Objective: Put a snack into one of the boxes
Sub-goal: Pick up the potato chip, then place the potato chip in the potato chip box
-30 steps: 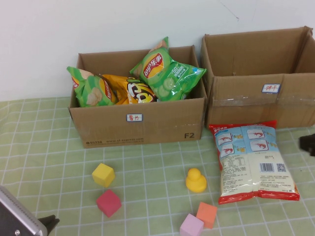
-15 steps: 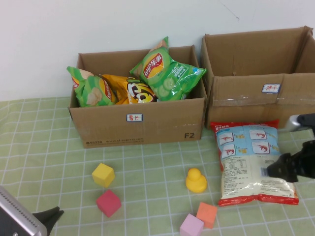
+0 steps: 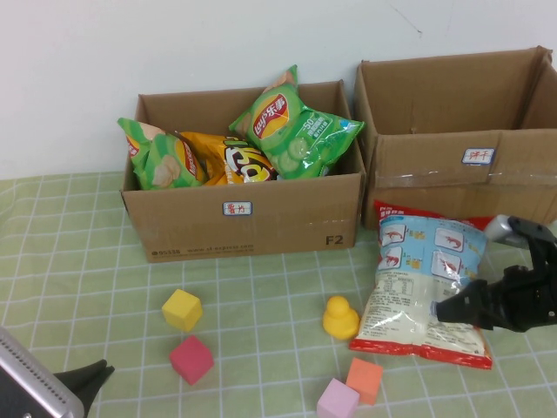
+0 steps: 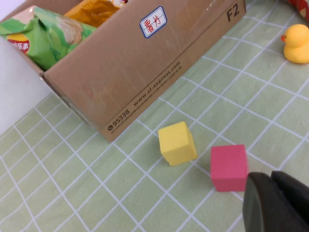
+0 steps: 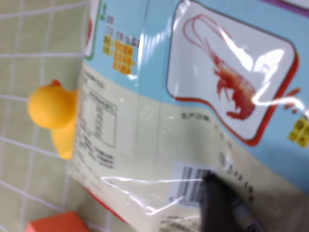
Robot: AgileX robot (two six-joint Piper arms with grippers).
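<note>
Already the main hazards can be read off the layout, starting with the green checked counter (image 3: 78,226), whose cloth could let things slide. At upper right of the high view stands the open brown cardboard box with nothing visible inside (image 3: 452,113); at upper centre the brown cardboard box full of green and orange chip bags (image 3: 244,218) has little room left, so a drop there would likely spill over its rim.

Next in size, the red, white and blue prawn-cracker snack bag (image 3: 426,292) lies at lower right, just in front of the emptier box, tilted with its near left edge touching the small yellow rubber duck (image 3: 340,318). The right end effector (image 3: 442,309) is pressed onto the bag's right half; its jaws are still mostly open, and I cannot tell whether they have pinched any film. A shallow pinch on glossy film could slip during the lift, or the bag could drag the duck along.

At the lower left corner, the left end effector (image 3: 94,379) hangs parked with jaws together, holding nothing, near the pink cube (image 3: 191,359) and yellow cube (image 3: 182,310); the orange cube (image 3: 365,380) sits well away from it.
</note>
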